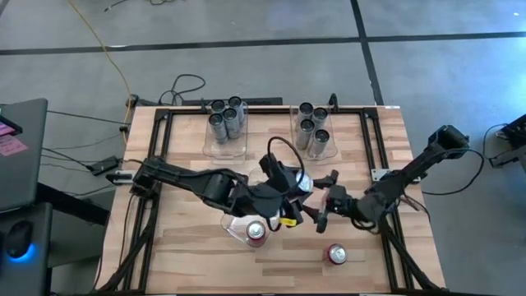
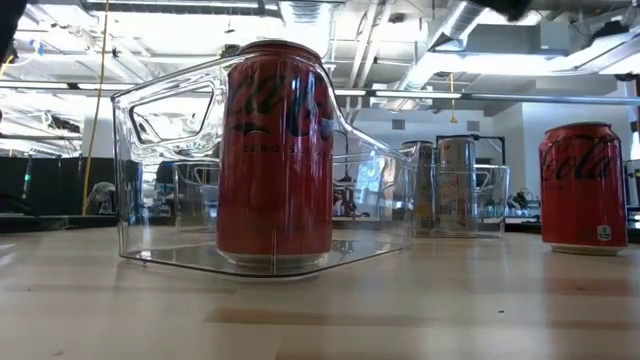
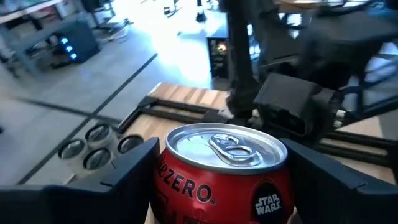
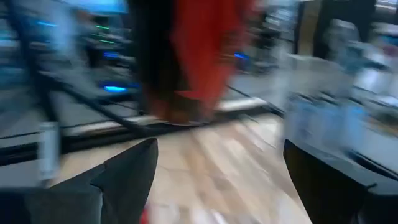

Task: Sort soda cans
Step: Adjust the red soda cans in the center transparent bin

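Observation:
A red soda can (image 3: 224,177) with a silver top stands upright between the fingers of my left gripper (image 3: 224,186), above the table's middle (image 1: 297,184). My right gripper (image 1: 319,202) hovers open just to the right of it, nothing between its fingers (image 4: 217,180); a red blur (image 4: 199,56) shows ahead of it. Another red can (image 1: 256,232) stands on its base in a clear bin (image 2: 160,240) near the front. A third red can (image 1: 335,253) stands on the bare table at the front right (image 2: 583,185). My left gripper pinches the red can by its side walls (image 3: 163,174), just below the rim, one finger on each side. The fingers (image 3: 134,165) come at it nearly level, slanting slightly down. The can stays upright, top up, lifted clear of the table.
Two clear bins at the table's far side, one left (image 1: 215,141) and one right (image 1: 327,146), each hold several silver-grey cans standing upright. A black frame (image 1: 164,131) runs along the table's edges. Bare wood lies along the front edge.

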`<move>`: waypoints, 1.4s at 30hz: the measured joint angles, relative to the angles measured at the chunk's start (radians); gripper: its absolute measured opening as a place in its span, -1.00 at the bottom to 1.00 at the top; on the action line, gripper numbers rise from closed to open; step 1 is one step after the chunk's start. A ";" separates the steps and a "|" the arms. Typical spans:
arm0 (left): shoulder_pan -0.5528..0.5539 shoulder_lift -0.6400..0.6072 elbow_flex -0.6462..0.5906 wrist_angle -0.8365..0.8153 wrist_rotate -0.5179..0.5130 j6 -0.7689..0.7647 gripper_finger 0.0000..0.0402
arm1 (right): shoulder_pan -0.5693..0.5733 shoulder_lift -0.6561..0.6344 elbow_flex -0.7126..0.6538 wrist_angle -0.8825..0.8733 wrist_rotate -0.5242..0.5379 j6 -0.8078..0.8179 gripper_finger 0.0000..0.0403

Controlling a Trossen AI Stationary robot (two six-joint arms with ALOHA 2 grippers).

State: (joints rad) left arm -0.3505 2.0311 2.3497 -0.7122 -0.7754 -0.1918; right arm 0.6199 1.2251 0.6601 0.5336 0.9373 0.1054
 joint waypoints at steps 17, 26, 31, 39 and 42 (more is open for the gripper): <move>-0.020 -0.053 0.000 0.154 0.266 0.263 0.45 | -0.132 0.000 -0.031 0.374 -0.461 -0.297 0.82; 0.005 -0.052 -0.113 0.332 0.366 0.295 0.45 | -0.135 0.006 -0.029 0.418 -0.560 -0.345 0.81; 0.025 -0.051 -0.125 0.322 0.380 0.263 0.45 | -0.138 0.006 -0.029 0.368 -0.546 -0.307 0.59; 0.034 -0.051 -0.125 0.286 0.368 0.291 0.45 | -0.138 0.006 -0.029 0.351 -0.538 -0.323 0.34; 0.047 -0.057 -0.124 0.222 0.373 0.265 0.45 | -0.139 0.007 -0.030 0.326 -0.536 -0.313 0.34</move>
State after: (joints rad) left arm -0.3035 1.9742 2.2261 -0.4900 -0.4026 0.0736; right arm 0.4810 1.2317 0.6304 0.8596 0.4011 -0.2073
